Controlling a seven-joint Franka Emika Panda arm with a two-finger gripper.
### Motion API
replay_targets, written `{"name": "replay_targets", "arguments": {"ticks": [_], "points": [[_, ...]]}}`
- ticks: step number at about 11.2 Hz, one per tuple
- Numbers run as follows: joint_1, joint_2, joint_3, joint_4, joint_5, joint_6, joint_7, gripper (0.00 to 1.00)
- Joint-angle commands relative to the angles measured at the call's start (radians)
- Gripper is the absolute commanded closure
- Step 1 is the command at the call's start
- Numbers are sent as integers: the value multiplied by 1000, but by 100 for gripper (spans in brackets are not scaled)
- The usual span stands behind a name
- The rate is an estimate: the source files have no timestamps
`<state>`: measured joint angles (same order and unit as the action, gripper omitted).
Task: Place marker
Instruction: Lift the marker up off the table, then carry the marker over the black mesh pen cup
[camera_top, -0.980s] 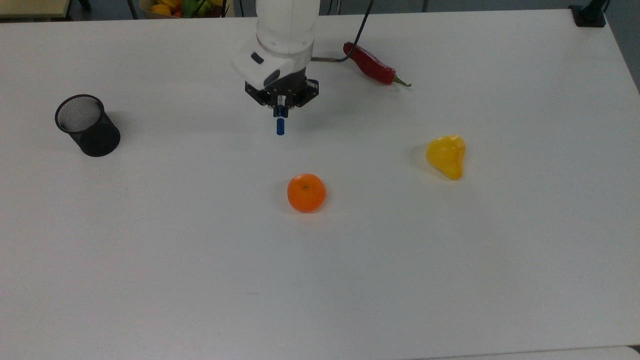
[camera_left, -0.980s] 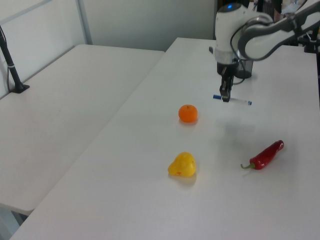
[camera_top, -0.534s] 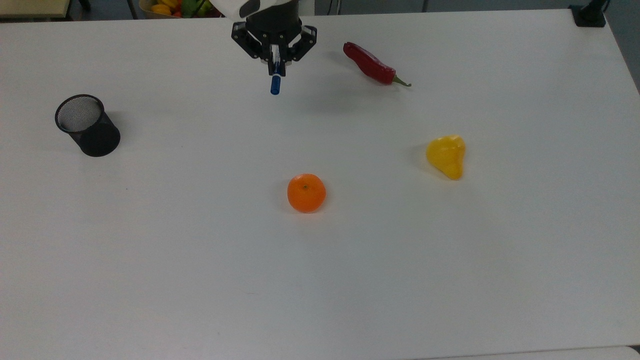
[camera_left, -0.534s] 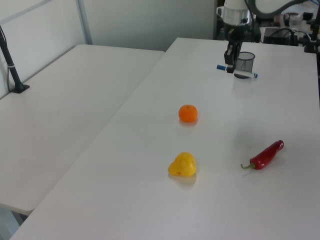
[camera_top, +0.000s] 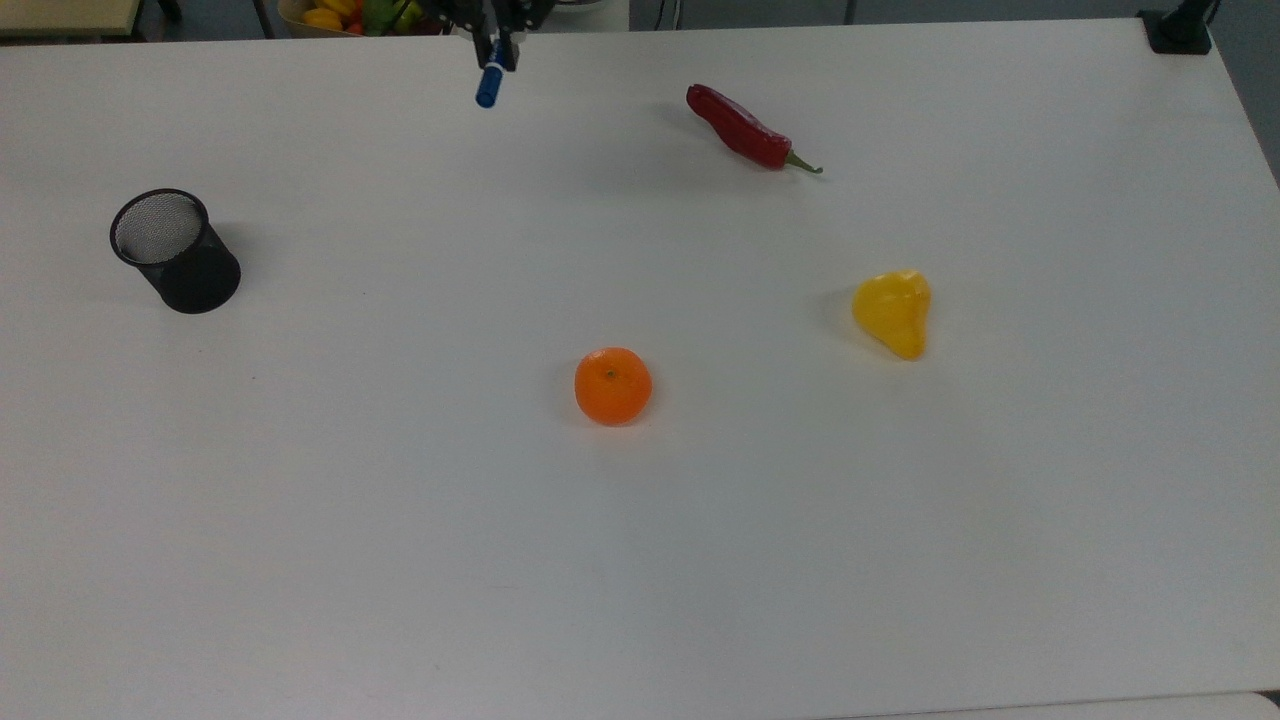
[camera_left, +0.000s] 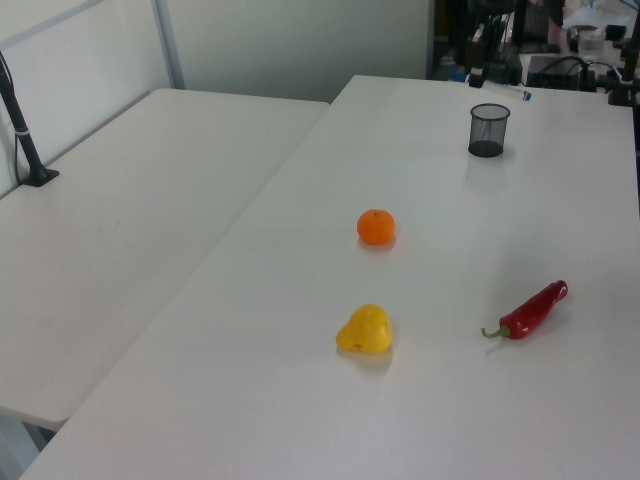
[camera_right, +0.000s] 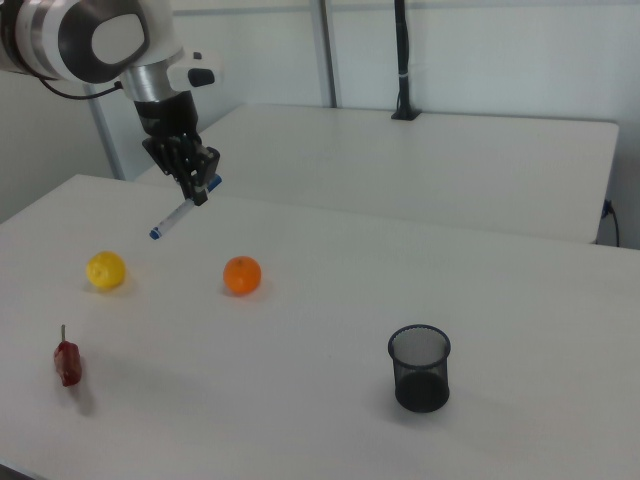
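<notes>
gripper pinching marker, high at table far edge | mesh cup, orange well apart | wide bare tabletop between

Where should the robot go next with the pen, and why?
Probably carry it sideways toward the cup, staying high. The tool grips the marker well above the table, tilted, and the open mesh cup stands upright far off to the right view's right. That cup looks like the likeliest place for it, though that is a guess.
</notes>
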<state>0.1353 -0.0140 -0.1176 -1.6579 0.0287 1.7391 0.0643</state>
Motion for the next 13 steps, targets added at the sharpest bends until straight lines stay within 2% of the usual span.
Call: {"name": "replay_targets", "arguments": {"ticks": [1, 3, 8, 10, 13], "points": [[3, -21, -114, -2, 27, 11, -110, 100], [3, -20, -181, -8, 25, 106, -147, 100], [-28, 2, -292, -86, 14, 409, -218, 100], [-42, 38, -338, -115, 14, 549, -228, 100], [-91, 117, -343, -135, 14, 727, -228, 100]]}}
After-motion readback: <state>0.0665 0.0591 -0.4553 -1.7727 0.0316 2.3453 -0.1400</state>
